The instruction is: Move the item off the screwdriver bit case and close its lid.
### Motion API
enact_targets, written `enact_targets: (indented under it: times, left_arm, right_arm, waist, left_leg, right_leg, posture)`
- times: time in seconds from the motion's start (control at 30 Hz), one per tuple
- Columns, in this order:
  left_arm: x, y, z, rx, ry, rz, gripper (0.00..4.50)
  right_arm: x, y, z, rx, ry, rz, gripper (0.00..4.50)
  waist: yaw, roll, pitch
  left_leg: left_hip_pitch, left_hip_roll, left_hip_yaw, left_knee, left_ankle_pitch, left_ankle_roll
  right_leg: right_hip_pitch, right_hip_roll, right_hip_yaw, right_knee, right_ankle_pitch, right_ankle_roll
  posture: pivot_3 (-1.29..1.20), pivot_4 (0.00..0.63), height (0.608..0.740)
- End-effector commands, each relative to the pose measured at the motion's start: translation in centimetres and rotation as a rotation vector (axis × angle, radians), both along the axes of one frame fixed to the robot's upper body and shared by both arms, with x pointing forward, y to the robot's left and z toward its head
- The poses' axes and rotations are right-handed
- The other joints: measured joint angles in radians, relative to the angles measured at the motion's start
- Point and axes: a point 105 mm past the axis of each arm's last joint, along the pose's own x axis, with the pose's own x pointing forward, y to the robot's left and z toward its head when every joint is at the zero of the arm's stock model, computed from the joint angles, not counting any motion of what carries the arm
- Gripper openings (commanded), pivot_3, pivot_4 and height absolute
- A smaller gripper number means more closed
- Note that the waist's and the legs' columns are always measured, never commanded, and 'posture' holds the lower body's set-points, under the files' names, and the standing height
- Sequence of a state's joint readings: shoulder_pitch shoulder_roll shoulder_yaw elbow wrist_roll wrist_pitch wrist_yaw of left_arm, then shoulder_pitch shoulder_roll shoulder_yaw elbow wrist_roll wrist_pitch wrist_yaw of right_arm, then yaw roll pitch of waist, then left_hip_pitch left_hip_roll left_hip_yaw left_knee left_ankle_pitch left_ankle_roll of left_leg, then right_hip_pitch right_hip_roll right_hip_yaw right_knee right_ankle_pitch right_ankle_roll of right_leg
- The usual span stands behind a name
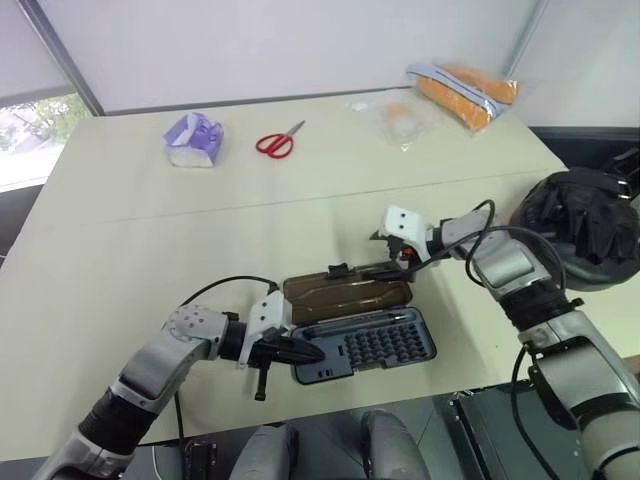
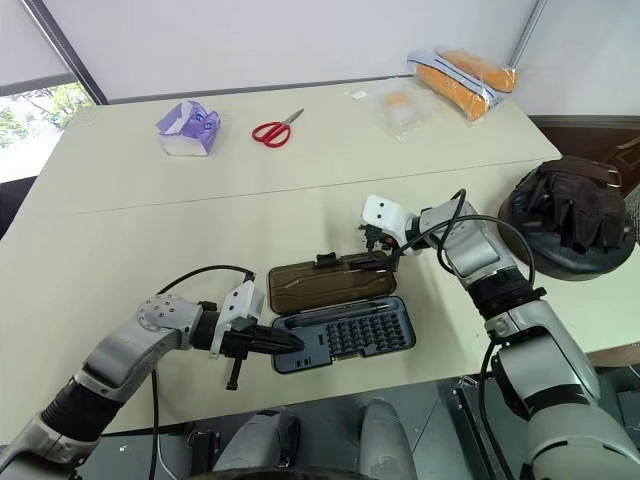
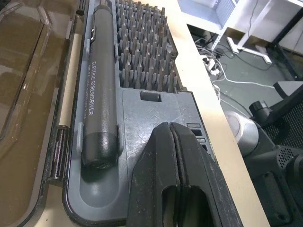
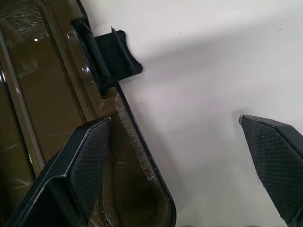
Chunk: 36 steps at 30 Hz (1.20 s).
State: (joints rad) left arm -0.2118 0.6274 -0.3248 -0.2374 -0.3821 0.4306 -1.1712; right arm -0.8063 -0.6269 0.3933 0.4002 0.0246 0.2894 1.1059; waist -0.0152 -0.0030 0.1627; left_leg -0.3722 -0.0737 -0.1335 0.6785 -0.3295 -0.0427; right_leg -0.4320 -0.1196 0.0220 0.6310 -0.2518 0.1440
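Your right gripper (image 4: 177, 165), fingers spread wide, straddles the far edge of the lid (image 1: 345, 293), which lies flat open behind the screwdriver bit case (image 1: 365, 345), probably to lift it. Your left gripper (image 3: 175, 161), pressed together, pins the case's near end. You have bare table (image 1: 200, 230) beyond; the black bag (image 2: 570, 225) sits well off right.

Smoky-brown lid (image 1: 345, 293), dark grey case (image 1: 365, 345), red scissors (image 1: 277, 142).

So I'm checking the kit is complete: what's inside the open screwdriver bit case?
The screwdriver bit case holds an electric screwdriver and rows of bits. The left gripper covers part of the tray.
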Motion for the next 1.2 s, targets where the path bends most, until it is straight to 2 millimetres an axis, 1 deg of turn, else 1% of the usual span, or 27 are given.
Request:
enact_targets:
  times: [0.03,0.3,0.4,0.43,0.47,0.53,0.57,0.6,0.63,0.87,1.0,1.2]
  left_arm:
    - [0.0,1.0,-1.8,0.076,0.051,0.03,0.0]
    - [-0.2,1.0,-2.0,0.084,0.051,0.017,0.0]
    - [-0.2,0.9,-2.0,0.083,0.05,0.02,0.0]
    - [-0.2,0.9,-2.0,0.082,0.05,0.02,0.0]
    - [-0.3,0.9,-2.0,0.082,0.05,0.021,0.0]
    - [-0.3,0.9,-2.0,0.081,0.051,0.023,0.0]
    - [-0.3,0.9,-2.0,0.081,0.051,0.024,0.0]
    - [-0.4,0.9,-2.0,0.08,0.051,0.024,0.0]
    - [-0.4,0.8,-2.0,0.08,0.051,0.026,0.0]
    - [-0.4,0.9,-2.2,0.08,0.054,0.032,0.0]
    - [-0.3,0.8,-2.2,0.079,0.052,0.036,0.0]
    - [-0.4,0.8,-2.4,0.077,0.052,0.039,0.0]
  right_arm:
    - [-0.1,0.7,0.7,0.018,-0.016,0.027,4.49]
    - [-0.3,0.7,-0.1,-0.013,-0.006,0.045,4.49]
    - [-0.4,0.7,-0.3,-0.02,0.0,0.053,3.73]
    - [-0.3,0.5,-0.5,-0.033,-0.002,0.052,3.18]
    - [-0.3,0.4,-0.6,-0.044,0.003,0.055,2.74]
    - [-0.5,0.5,-0.7,-0.045,0.011,0.07,2.74]
    - [-0.4,0.5,-0.7,-0.045,0.009,0.067,1.97]
    - [-0.3,0.5,-0.7,-0.051,0.002,0.063,1.69]
    - [-0.1,0.5,-0.8,-0.062,-0.001,0.058,1.27]
    - [-0.5,0.7,-1.7,-0.081,0.071,0.088,1.27]
    - [0.1,0.7,-2.1,-0.096,0.104,0.077,1.27]
    - [0.3,0.6,-2.6,-0.122,0.163,0.104,1.27]
  waist:
    - [0.0,0.0,0.0]
    - [0.0,0.0,0.0]
    - [0.0,0.0,0.0]
    - [0.0,0.0,0.0]
    - [0.0,0.0,0.0]
    - [0.0,0.0,0.0]
    - [0.0,0.0,0.0]
    - [0.0,0.0,0.0]
    - [0.0,0.0,-0.001]
    - [-0.001,0.001,-0.002]
    - [-0.002,0.001,-0.004]
    - [-0.004,0.001,-0.005]
  left_leg:
    - [0.0,0.0,0.0,0.0,0.0,0.0]
    - [0.0,0.0,0.0,0.0,0.0,0.0]
    - [0.0,0.0,0.0,0.0,0.0,0.0]
    - [0.0,0.0,0.0,0.0,0.0,0.0]
    - [0.0,0.0,0.0,0.0,0.0,0.0]
    - [0.0,0.0,0.0,0.0,0.0,0.0]
    - [0.001,0.0,0.0,0.0,0.0,0.0]
    - [0.001,0.0,0.0,0.0,0.0,0.0]
    - [0.001,0.0,0.0,0.0,0.0,0.0]
    - [0.005,0.0,0.0,0.0,0.0,0.0]
    - [0.006,0.0,0.0,0.0,0.0,0.0]
    - [0.017,0.0,0.0,-0.003,0.0,0.001]
  right_leg:
    - [0.0,0.0,0.0,0.0,0.0,0.0]
    - [0.0,0.0,0.0,0.0,0.0,0.0]
    - [0.0,0.0,0.0,0.0,0.0,0.0]
    - [0.0,0.0,0.0,0.0,0.0,0.0]
    - [0.0,0.0,0.0,0.0,0.0,0.0]
    - [0.0,0.0,0.0,0.0,0.0,0.0]
    - [0.001,0.0,0.0,0.0,0.0,0.0]
    - [0.001,0.0,0.0,0.0,0.0,0.0]
    - [0.001,0.0,0.0,0.0,0.0,0.0]
    - [0.005,0.0,0.0,0.0,0.0,0.0]
    - [0.005,0.0,0.0,0.0,0.0,0.0]
    - [0.016,0.0,0.0,-0.001,0.0,0.0]
  posture:
    - [0.0,0.15,0.74]
    - [0.0,0.15,0.74]
    - [0.0,0.15,0.74]
    - [0.0,0.15,0.74]
    - [0.0,0.15,0.74]
    - [0.0,0.15,0.74]
    - [0.0,0.15,0.74]
    - [0.0,0.15,0.74]
    - [0.0,0.15,0.74]
    - [0.0,0.15,0.74]
    - [0.0,0.15,0.74]
    - [0.0,0.15,0.74]
